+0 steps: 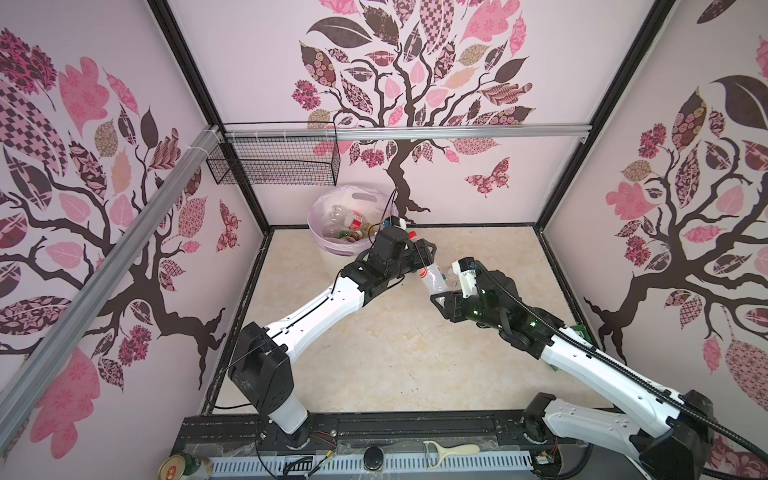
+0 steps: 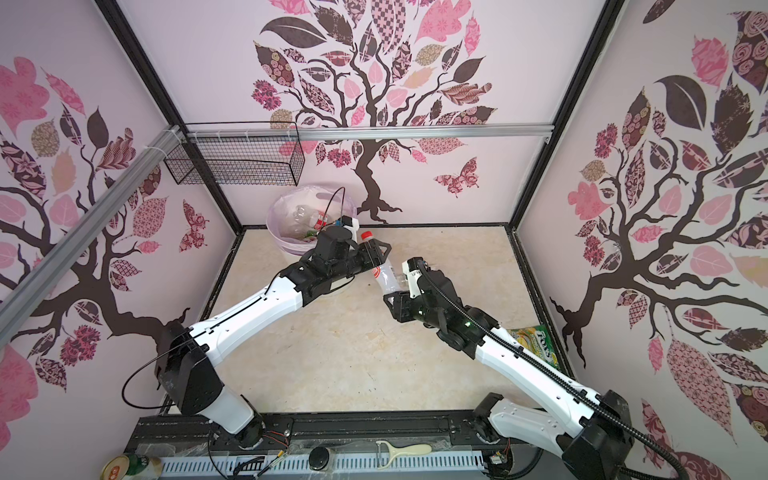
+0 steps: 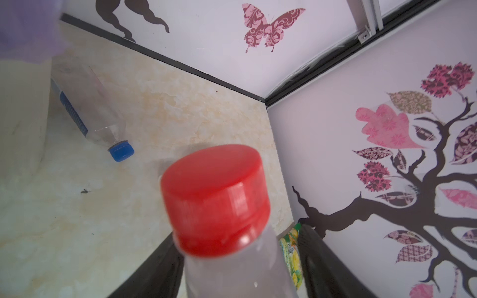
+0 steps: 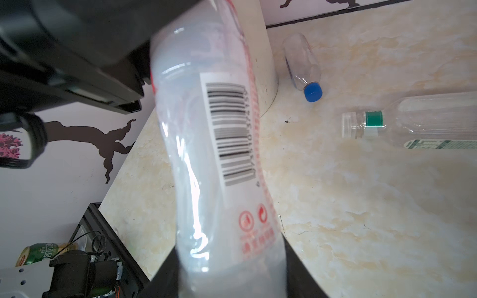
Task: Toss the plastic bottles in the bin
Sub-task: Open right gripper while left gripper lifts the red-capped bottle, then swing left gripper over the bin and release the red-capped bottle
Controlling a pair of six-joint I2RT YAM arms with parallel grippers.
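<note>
floor (image 1: 395,353): we see bare room from 5 to 8 o'clock | bin (image 1: 332,248): 11 o'clock, at the back edge | right gripper (image 1: 442,293): grasping the red-capped bottle (image 1: 432,278) by its base, aloft at centre | left gripper (image 2: 374,253): straddles its neck, clamped or not we cannot tell | blue-capped bottle (image 3: 87,113): lying at the bin's foot | snack packet (image 2: 536,345): 4 o'clock edge

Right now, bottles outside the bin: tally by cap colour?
Red cap: 1, the red-cap bottle held up between the arms
Blue cap: 1, the blue-cap bottle lying beside the bin
Clear cap: 1, the clear-cap bottle with a green neck band, lying flat
Total: 3 in view; the arms may hide more.
</note>
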